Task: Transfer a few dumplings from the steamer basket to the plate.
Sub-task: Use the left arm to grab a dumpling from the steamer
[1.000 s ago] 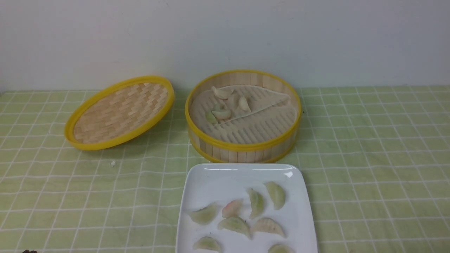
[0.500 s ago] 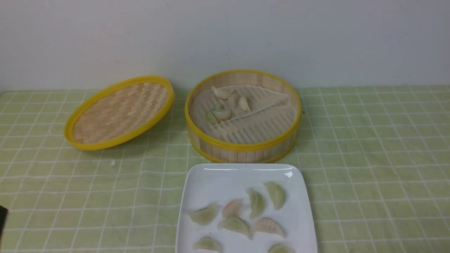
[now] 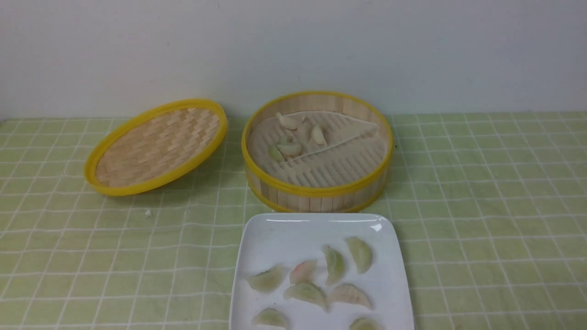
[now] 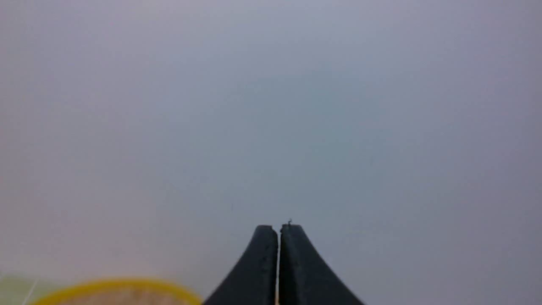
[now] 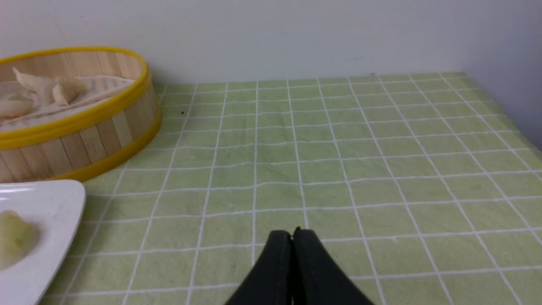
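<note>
The steamer basket (image 3: 316, 191) stands at the table's middle back with several dumplings (image 3: 290, 148) on its pale liner. The white plate (image 3: 293, 233) lies just in front of it and holds several dumplings (image 3: 306, 292). Neither gripper shows in the front view. My left gripper (image 4: 278, 228) is shut and empty, facing the blank wall. My right gripper (image 5: 292, 233) is shut and empty, low over the cloth to the right of the plate (image 5: 46, 212) and the basket (image 5: 84, 127).
The shallow woven lid (image 3: 156, 146) leans tilted to the left of the basket; a yellow rim (image 4: 114, 290) shows in the left wrist view. A green checked cloth (image 3: 481, 206) covers the table. A small white crumb (image 3: 147, 213) lies in front of the lid. A wall stands behind.
A dark piece that showed at the front view's lower left edge half a second ago has left the picture. The basket, the plate and the dumplings have not moved.
</note>
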Motion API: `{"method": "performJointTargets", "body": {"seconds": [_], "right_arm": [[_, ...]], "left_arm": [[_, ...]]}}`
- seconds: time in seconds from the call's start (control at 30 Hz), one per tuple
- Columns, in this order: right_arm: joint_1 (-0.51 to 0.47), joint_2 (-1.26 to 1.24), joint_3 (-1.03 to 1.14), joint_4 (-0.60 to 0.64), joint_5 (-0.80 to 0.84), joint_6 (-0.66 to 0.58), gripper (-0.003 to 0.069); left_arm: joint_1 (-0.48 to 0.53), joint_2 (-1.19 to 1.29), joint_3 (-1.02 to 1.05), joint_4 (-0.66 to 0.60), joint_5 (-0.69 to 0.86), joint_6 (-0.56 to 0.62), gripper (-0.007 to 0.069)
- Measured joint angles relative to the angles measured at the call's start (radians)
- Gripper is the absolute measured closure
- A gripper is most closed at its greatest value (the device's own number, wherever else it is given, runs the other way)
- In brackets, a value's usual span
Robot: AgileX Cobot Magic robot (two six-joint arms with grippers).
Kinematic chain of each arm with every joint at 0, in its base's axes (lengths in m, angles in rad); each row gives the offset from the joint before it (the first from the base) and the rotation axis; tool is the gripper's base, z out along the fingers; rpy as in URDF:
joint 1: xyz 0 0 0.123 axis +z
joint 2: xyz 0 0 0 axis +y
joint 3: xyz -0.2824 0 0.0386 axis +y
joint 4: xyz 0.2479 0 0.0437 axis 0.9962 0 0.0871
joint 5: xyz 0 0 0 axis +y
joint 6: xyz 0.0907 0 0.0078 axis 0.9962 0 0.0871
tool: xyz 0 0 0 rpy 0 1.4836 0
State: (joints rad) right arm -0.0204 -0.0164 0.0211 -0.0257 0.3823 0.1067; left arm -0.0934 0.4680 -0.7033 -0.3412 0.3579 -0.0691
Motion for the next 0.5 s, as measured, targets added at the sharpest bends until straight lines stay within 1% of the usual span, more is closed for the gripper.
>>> {"method": "performJointTargets", "body": {"seconds": [0.03,0.07,0.1,0.17,0.23,0.33,0.43,0.5], "right_arm": [[0.000,0.000,0.000,0.000,0.000,0.000,0.0673],[0.000,0.000,0.000,0.000,0.000,0.000,0.0673],[0.000,0.000,0.000,0.000,0.000,0.000,0.0673],[0.000,0.000,0.000,0.000,0.000,0.000,0.0673],[0.000,0.000,0.000,0.000,0.000,0.000,0.0673],[0.000,0.000,0.000,0.000,0.000,0.000,0.0673],[0.000,0.000,0.000,0.000,0.000,0.000,0.0673],[0.000,0.000,0.000,0.000,0.000,0.000,0.0673]], "left_arm": [[0.000,0.094,-0.088,0.009,0.144,0.021,0.0630],[0.000,0.133,-0.122,0.010,0.173,0.025,0.0630],[0.000,0.268,-0.250,0.010,0.387,0.059,0.0630],[0.000,0.439,-0.361,0.004,0.573,0.100,0.0630],[-0.002,0.601,-0.463,0.001,0.690,0.155,0.0630],[-0.023,0.846,-0.589,0.008,0.762,0.212,0.0630],[-0.091,1.032,-0.688,0.041,0.770,0.220,0.0630],[-0.156,1.140,-0.765,0.085,0.770,0.214,0.0630]]}}
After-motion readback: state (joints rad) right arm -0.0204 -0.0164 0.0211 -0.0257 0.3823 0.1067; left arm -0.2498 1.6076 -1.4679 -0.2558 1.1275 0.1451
